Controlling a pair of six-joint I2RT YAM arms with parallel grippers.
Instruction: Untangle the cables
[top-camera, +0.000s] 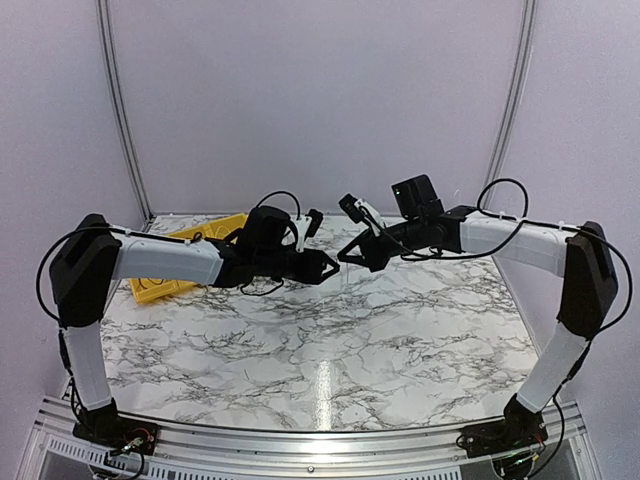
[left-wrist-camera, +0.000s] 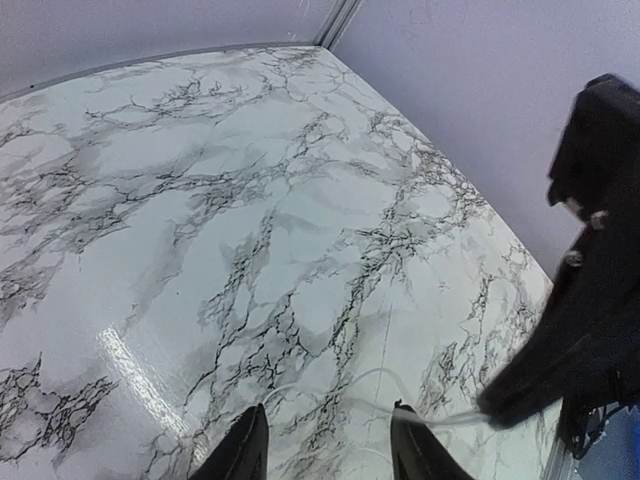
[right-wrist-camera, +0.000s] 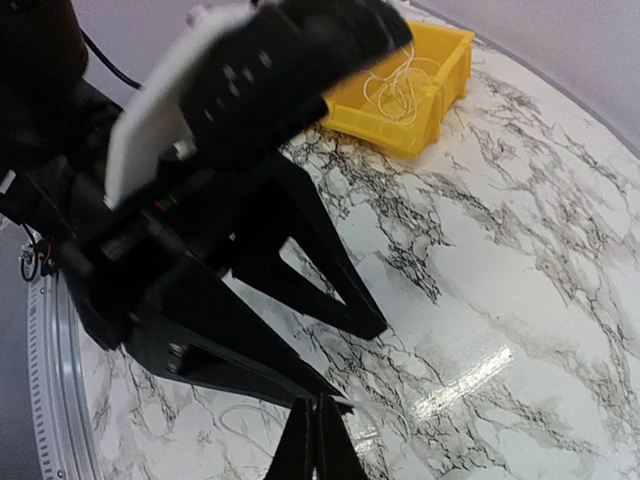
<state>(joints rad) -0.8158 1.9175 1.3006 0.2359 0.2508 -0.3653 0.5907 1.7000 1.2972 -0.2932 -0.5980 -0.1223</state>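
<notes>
A pale thin cable (left-wrist-camera: 445, 419) hangs between the two grippers above the marble table, and its slack loop (right-wrist-camera: 250, 420) hangs in the air below. My right gripper (right-wrist-camera: 320, 440) is shut on this cable; in the left wrist view its black tip (left-wrist-camera: 500, 405) holds the cable's end. My left gripper (left-wrist-camera: 330, 448) is open, and the cable lies across its right fingertip (left-wrist-camera: 410, 420). The grippers meet tip to tip at mid-table, left (top-camera: 328, 268) and right (top-camera: 350, 256). More pale wires (right-wrist-camera: 400, 85) lie in a yellow bin. No black or greenish wire shows apart from my arms' own.
The yellow bin (top-camera: 165, 285) stands at the table's back left, behind my left arm. The marble tabletop (top-camera: 380, 340) runs to walls at the back and both sides. A metal rail (top-camera: 300, 445) edges the near side.
</notes>
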